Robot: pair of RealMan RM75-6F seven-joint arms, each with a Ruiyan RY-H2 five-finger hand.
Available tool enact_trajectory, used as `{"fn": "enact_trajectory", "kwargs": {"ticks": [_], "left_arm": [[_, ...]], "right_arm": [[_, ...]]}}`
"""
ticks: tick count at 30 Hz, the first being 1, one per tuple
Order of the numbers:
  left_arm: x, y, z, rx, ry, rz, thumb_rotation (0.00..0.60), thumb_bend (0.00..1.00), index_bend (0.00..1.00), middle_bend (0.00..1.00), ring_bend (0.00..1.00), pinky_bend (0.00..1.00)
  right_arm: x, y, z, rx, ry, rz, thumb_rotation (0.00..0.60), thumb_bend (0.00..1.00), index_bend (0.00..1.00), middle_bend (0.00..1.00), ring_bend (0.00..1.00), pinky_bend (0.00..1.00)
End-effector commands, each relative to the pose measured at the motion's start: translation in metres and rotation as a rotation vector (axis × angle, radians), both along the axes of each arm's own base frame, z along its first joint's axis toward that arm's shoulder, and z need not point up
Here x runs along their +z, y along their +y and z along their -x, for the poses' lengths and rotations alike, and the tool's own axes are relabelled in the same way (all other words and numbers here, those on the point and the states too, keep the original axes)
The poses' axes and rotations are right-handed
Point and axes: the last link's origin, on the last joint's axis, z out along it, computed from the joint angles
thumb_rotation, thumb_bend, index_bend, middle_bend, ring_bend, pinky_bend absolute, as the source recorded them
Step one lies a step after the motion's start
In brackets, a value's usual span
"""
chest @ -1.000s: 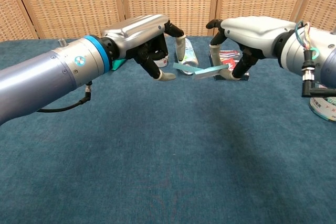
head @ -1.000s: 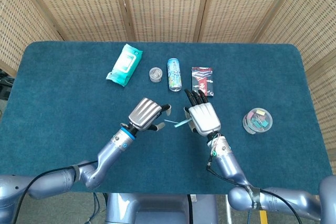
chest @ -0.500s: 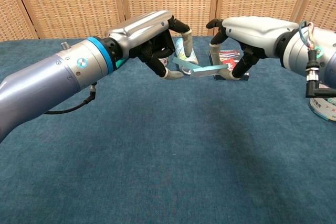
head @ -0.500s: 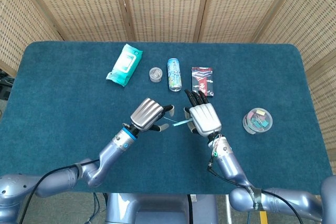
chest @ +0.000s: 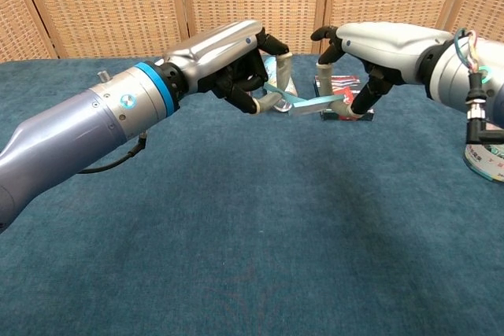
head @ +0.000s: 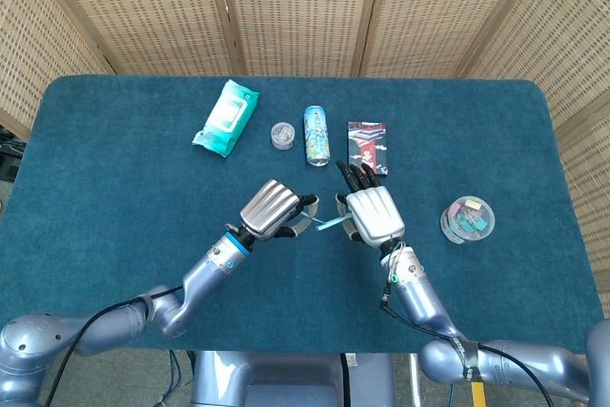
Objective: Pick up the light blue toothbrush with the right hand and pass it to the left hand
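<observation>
Blue cloth table (head: 114, 169), wicker screens behind. My right hand (head: 374, 213) pinches the light blue toothbrush (head: 331, 223) above mid-table; my left hand (head: 274, 209) has fingers curled around its other end, so both hold it. Far side: wipes pack (head: 226, 117), small tin (head: 282, 134), can (head: 315, 134), card pack (head: 367, 147). Round box (head: 467, 219) sits right. Near and left cloth lies open to the edges.

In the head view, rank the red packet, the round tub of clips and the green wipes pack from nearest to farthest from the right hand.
From the right hand:
1. Red packet, just beyond the fingertips, toward the table's far edge.
2. Round tub of clips, off to the outer side of the hand, level with it.
3. Green wipes pack, far across the table, beyond the left hand.
</observation>
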Motion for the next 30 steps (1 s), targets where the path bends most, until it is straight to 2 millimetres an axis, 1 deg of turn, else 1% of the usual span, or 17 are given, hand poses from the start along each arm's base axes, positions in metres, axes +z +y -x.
{"fn": "enact_trajectory", "kwargs": {"ticks": [1,4,7,11,14,16,19,25,26,28,29,30], "left_arm": [[-0.001,0.0,0.0,-0.002,-0.007,0.002,0.6,0.44,0.56,0.95,1.0,0.97],[-0.001,0.0,-0.001,-0.008,-0.008,-0.003,0.6,0.46,0.59,0.95,1.0,0.97],[-0.001,-0.001,-0.001,-0.009,-0.011,-0.002,0.6,0.48,0.64,0.95,1.0,0.97],[-0.003,-0.002,-0.001,-0.009,-0.014,-0.001,0.6,0.57,0.73,0.96,1.0,0.97],[-0.001,0.0,0.003,0.0,-0.009,-0.014,0.6,0.6,0.74,0.96,1.0,0.97],[0.003,0.003,0.008,0.009,-0.001,-0.026,0.6,0.6,0.75,0.96,1.0,0.97],[0.016,0.008,0.025,0.024,0.021,-0.064,0.6,0.6,0.76,0.96,1.0,0.97],[0.048,0.02,0.081,0.094,0.107,-0.144,0.6,0.6,0.77,0.96,1.0,0.97],[0.054,0.022,0.094,0.119,0.117,-0.148,0.6,0.6,0.77,0.96,1.0,0.97],[0.061,0.022,0.107,0.138,0.125,-0.153,0.6,0.6,0.77,0.96,1.0,0.97],[0.065,0.023,0.114,0.147,0.127,-0.157,0.6,0.58,0.77,0.94,0.99,0.97],[0.069,0.023,0.121,0.155,0.133,-0.166,0.6,0.53,0.76,0.91,0.96,0.95]], "right_arm": [[0.0,0.0,0.0,-0.003,-0.004,-0.001,0.6,0.6,0.61,0.0,0.0,0.0],[0.0,-0.001,0.0,-0.004,-0.004,0.001,0.6,0.6,0.61,0.0,0.0,0.0],[0.001,-0.001,0.001,-0.006,-0.007,0.003,0.6,0.6,0.61,0.0,0.0,0.0],[0.002,-0.002,0.002,-0.005,-0.006,0.007,0.6,0.6,0.61,0.0,0.0,0.0],[0.004,-0.003,0.004,0.0,0.011,0.019,0.6,0.6,0.61,0.0,0.0,0.0],[0.005,-0.005,0.008,0.007,0.036,0.032,0.6,0.6,0.61,0.0,0.0,0.0],[0.009,-0.009,0.016,0.004,0.065,0.054,0.6,0.6,0.61,0.0,0.0,0.0],[0.013,-0.016,0.037,-0.041,0.079,0.061,0.6,0.6,0.61,0.0,0.0,0.0],[0.013,-0.017,0.042,-0.05,0.081,0.059,0.6,0.6,0.61,0.0,0.0,0.0],[0.012,-0.018,0.045,-0.058,0.083,0.057,0.6,0.6,0.61,0.0,0.0,0.0],[0.011,-0.018,0.047,-0.062,0.085,0.055,0.6,0.6,0.61,0.0,0.0,0.0],[0.01,-0.019,0.049,-0.067,0.088,0.053,0.6,0.6,0.61,0.0,0.0,0.0]]}}
